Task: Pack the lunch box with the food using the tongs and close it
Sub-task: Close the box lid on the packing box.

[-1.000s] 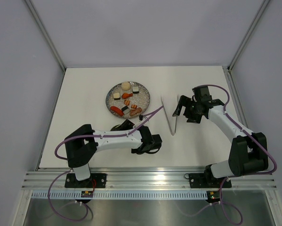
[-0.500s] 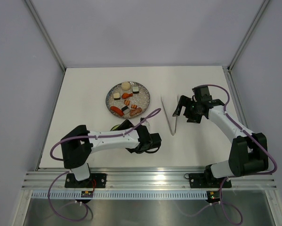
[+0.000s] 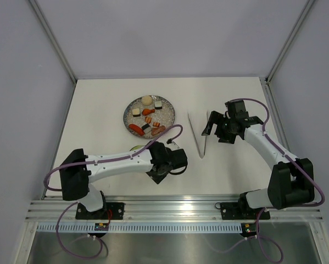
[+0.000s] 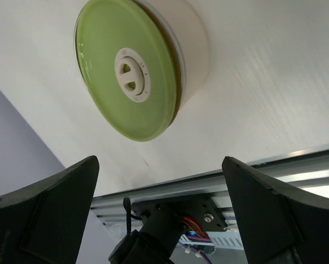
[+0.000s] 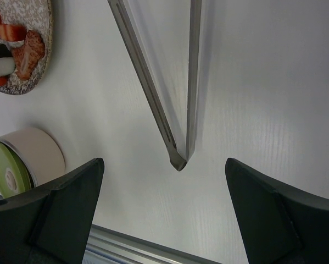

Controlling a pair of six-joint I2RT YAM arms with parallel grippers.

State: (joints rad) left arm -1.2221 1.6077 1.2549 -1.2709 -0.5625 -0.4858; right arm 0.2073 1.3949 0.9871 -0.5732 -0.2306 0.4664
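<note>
Nearest, left gripper (image 4: 159,165) — jaws wide, empty, facing the small round pale lunch box (image 4: 193,52), light-green lid (image 4: 126,71) on, apparently to uncap it. Beyond, long silver V-shaped tongs (image 5: 178,159) flat on white counter (image 3: 98,110); right gripper (image 5: 163,162) spread, empty, above them. Farthest — toy food (image 3: 148,120) on speckled grey plate (image 3: 169,113).

Lunch box (image 5: 35,151): by the near edge of the desk (image 3: 230,165); cut off by the left picture edge in the right wrist view, and nearly all covered by the left arm (image 3: 120,160) from above.
Tongs (image 5: 178,159): both arms cut off by the top edge in the right wrist view.
Plate (image 5: 47,27), food (image 5: 28,55): only part shown, at that view's top left corner.
Left pincer (image 4: 159,165), right pincer (image 5: 164,162): fingers blurred, cut off by the lower edges.
</note>
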